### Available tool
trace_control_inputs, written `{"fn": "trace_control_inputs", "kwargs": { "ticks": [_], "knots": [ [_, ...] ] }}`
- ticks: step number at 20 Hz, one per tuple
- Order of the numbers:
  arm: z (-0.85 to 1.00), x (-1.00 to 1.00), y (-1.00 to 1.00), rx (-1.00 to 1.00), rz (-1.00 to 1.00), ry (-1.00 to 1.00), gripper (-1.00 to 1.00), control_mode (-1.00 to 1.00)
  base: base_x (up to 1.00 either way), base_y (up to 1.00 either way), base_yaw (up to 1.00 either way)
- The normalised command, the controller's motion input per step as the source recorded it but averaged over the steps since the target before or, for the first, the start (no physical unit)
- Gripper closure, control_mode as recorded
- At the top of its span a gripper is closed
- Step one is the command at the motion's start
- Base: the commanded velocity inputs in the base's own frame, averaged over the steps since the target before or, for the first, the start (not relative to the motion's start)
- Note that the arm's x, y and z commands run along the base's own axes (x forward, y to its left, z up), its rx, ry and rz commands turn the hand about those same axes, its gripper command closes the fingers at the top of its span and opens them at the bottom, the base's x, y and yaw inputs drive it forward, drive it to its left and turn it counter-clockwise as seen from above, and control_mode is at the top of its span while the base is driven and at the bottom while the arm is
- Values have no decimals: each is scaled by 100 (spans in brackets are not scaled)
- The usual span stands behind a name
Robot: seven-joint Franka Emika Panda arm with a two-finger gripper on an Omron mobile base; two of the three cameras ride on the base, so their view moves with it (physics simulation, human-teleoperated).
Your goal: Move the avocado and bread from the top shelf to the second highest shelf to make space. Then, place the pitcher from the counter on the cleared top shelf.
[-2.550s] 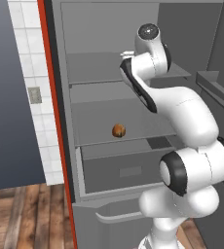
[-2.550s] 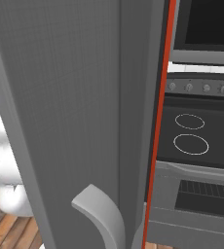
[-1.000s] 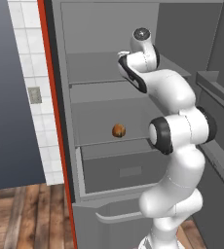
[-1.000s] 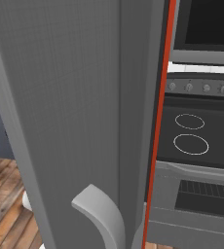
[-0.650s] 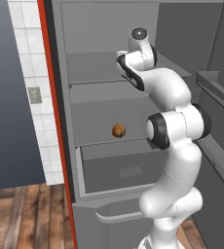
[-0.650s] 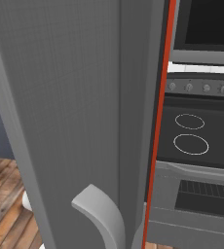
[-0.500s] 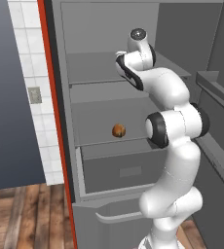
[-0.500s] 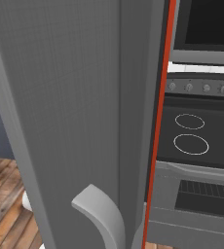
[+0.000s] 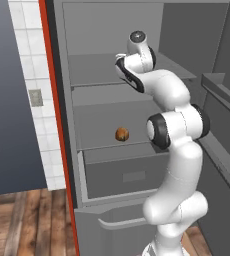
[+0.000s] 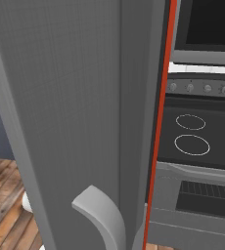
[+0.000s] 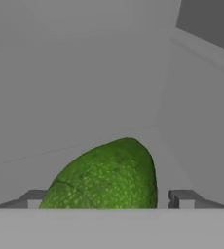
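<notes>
Fingers (image 11: pixel 109 200) stand wide apart in the hand view, one grey tip on each side of the avocado (image 11: pixel 106 177), with a clear gap on the right tip and the left tip close to the fruit; nothing is clamped yet. The avocado lies on the pale floor of the top shelf (image 9: pixel 94 80), close in front of the hand camera, the fridge's back wall and side wall beyond it. A good grasp, I judge, calls for easing a little further in so the tips pass the fruit's widest part, then closing evenly, since the rounded skin could squirt out of a shallow pinch. From the left base view the arm rises from the base, bends at the elbow and reaches its wrist into the top compartment. Lower down, the bread (image 9: pixel 122 134) already sits on the second highest shelf (image 9: pixel 107 146).
</notes>
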Motion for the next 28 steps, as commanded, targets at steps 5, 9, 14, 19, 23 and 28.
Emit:
{"fn": "trace_control_inputs", "kwargs": {
  "ticks": [5,9,14,19,23,28],
  "knots": [
    [-17,16,0,0,0,0,100,-100,0,0,0],
    [0,0,0,0,0,0,100,-100,0,0,0],
    [-15,-50,7,-1,0,-6,100,-100,0,0,0],
    [-20,-100,17,0,0,-18,100,-100,0,0,0],
    [0,-99,44,0,0,0,100,-100,0,0,0],
    [0,-91,25,0,0,3,100,-100,0,0,0]
  ]
}}
